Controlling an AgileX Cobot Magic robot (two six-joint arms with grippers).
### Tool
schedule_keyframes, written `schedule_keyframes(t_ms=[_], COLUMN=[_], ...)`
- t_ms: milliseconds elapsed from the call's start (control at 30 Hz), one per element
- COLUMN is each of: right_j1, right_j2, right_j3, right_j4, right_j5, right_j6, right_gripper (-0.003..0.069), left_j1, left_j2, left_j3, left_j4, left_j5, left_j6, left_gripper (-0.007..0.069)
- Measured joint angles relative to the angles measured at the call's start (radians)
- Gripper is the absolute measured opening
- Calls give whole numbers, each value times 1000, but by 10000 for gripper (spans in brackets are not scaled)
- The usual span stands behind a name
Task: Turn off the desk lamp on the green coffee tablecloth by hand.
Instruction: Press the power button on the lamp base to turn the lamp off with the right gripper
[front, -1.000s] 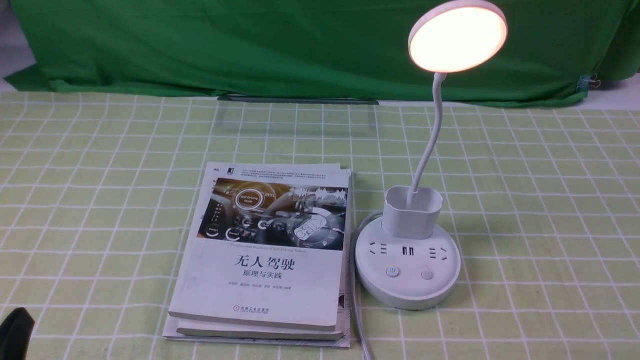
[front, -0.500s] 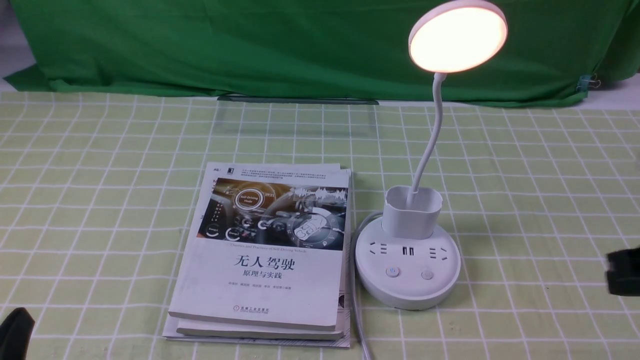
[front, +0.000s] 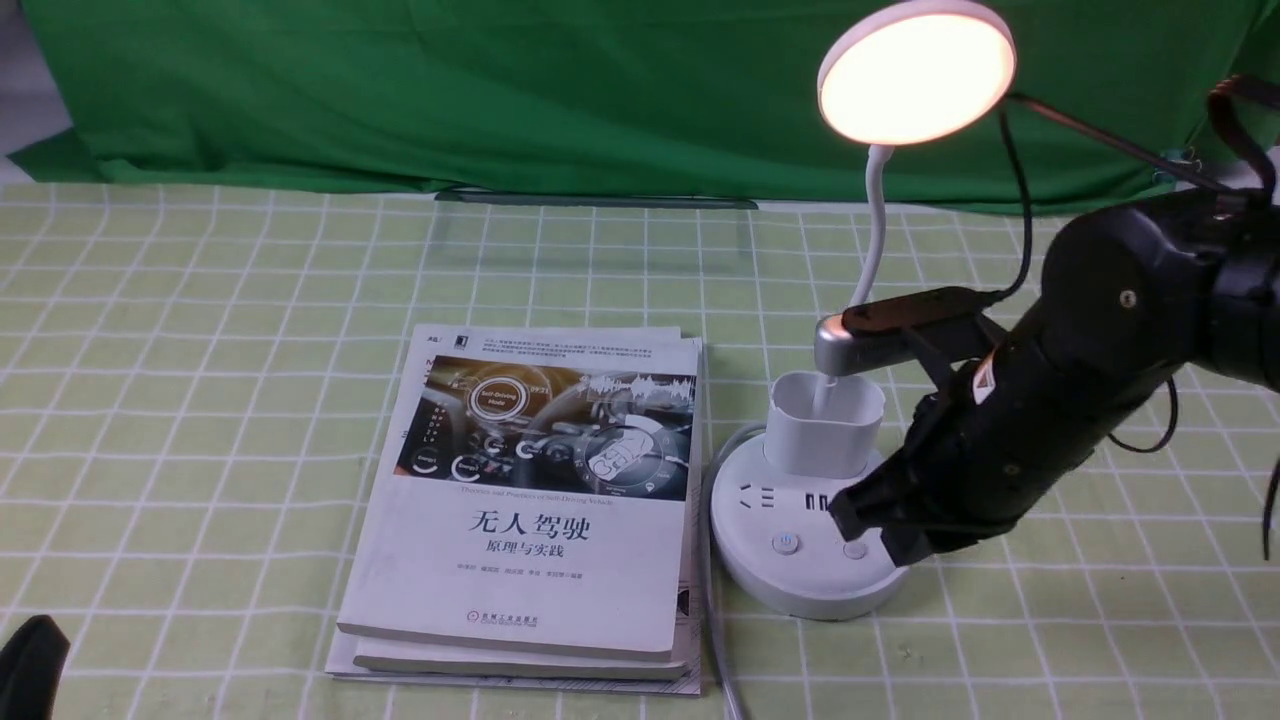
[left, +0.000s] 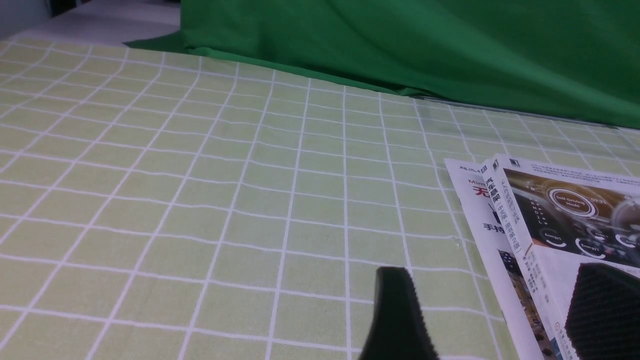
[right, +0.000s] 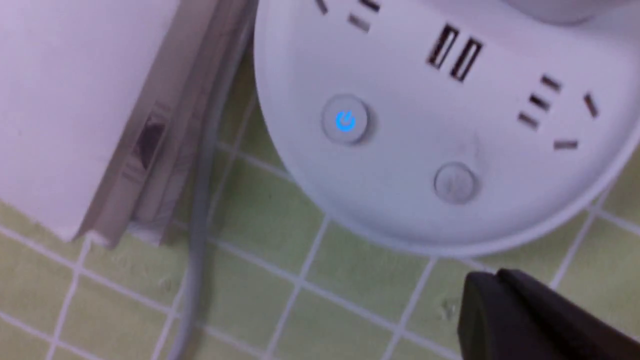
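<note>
The right gripper hangs low over the round base of the desk lamp, at the base's 4 o'clock edge, its black tip just above the plain button. Its jaws are nearly closed; the wrist view shows only one dark finger off the base's rim. The arm reaches in from 3 o'clock, and its grey camera bar crosses in front of the lamp's thin neck, above the cup holder. At the base's 7 o'clock the power button glows blue. The disc head is lit warm, up towards 1 o'clock.

The lamp stands on the green coffee tablecloth, with a stack of books just beside it at 9 o'clock and a grey cord running between them. At the cloth's 7 o'clock corner the left gripper waits low, jaws apart with nothing between them. A dark green backdrop hangs at 12 o'clock.
</note>
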Motion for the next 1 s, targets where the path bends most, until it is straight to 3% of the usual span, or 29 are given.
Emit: schedule_keyframes(t_ms=[1000], right_j1=[0], right_j2=[111], right_j3=[-65], right_j4=[-8], right_j5=[-94], right_j6=[0], right_gripper=[59], left_j1=[0], left_j2=[0], left_j3=[0], left_j4=[0], left_j5=[0], left_j6=[0], left_gripper=[410])
